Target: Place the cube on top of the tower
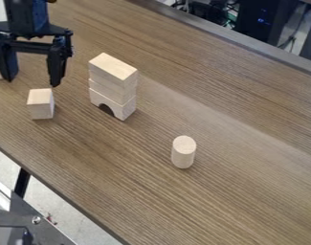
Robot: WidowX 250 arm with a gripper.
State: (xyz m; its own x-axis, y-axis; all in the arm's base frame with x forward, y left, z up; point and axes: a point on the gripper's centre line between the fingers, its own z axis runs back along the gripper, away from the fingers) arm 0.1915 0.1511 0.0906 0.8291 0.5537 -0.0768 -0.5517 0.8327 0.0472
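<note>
Cube (40, 111): is standing upright on the surface (247, 186) at the left, apart from the tower and a little nearer.
Tool (32, 81): is hanging at the far left, just beyond the cube; its fingers (56, 72) are standing wide apart and are gripping nothing.
Weight: the bare wood is suggesting a light piece, presumably well within the arm's capacity.
Stiffness: the cube is looking rigid, so a firm squeeze is unlikely to dent it; fragility is not raising concern.
Slip: the flat, smooth-looking faces are likely offering fair grip if met squarely; a skewed pinch could be turning the cube.
Hold point: the left and right side faces are presenting the better grasp, centred and at about mid-height or above, leaving the underside free for placing.
Tower (113, 86): is standing right of the cube, two rectangular blocks resting on an arch block (122, 109); its narrow flat top is calling for a level, gentle release, as a low-carried cube could be knocking it over.
Cylinder (183, 153): is standing upright, nearer and to the right, well apart from the cube.
</note>
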